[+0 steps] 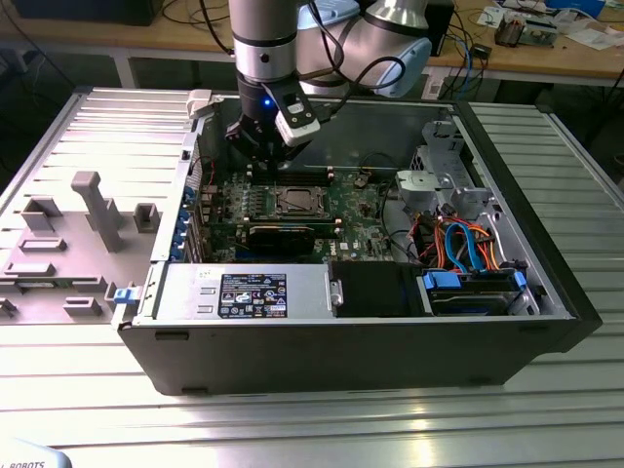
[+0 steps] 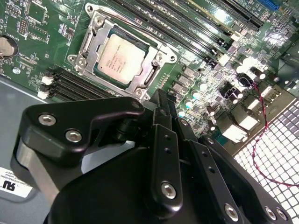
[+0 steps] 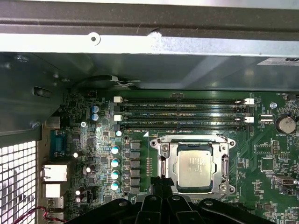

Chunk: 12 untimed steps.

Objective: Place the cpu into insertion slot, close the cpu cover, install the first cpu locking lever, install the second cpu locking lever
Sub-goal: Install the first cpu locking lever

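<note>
The chip (image 3: 195, 169) lies flat in its socket (image 1: 295, 202), with the metal cover (image 2: 88, 44) down around it, near the middle of the green board (image 3: 275, 158), just beside the memory slots (image 3: 182, 112), and the gripper (image 3: 163, 185) hangs close above the socket's edge, clenched on nothing, inside the open computer case (image 1: 546, 283).

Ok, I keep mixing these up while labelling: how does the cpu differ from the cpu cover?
The cpu is a solid square with a dull grey top; the cpu cover is a shinier frame with a large open window. The cpu sits in the middle; the cpu cover rings it and reaches further out. Both look metallic and lie flat on the motherboard.
</note>
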Each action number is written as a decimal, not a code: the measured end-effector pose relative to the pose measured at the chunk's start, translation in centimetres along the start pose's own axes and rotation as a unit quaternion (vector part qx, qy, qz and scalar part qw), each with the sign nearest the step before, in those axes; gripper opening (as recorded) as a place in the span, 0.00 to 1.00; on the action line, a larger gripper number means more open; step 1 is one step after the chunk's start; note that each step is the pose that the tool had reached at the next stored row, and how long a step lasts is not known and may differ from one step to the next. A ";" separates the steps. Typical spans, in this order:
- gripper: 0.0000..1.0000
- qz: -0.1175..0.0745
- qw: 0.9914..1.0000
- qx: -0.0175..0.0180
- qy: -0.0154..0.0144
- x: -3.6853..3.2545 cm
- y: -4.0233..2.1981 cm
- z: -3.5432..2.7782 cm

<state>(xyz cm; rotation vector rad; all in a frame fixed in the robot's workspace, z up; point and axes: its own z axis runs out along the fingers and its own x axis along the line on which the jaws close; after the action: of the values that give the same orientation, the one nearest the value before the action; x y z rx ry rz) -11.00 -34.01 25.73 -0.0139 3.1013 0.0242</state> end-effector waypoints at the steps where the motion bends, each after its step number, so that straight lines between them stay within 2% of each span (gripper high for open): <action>1: 0.11 0.000 1.000 0.000 0.000 0.03 0.00 0.00; 12: 0.11 0.000 1.000 0.000 0.000 0.75 0.01 -0.02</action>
<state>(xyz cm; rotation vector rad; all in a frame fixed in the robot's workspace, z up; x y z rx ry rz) -11.74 -34.01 25.72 -0.0139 3.1013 0.0242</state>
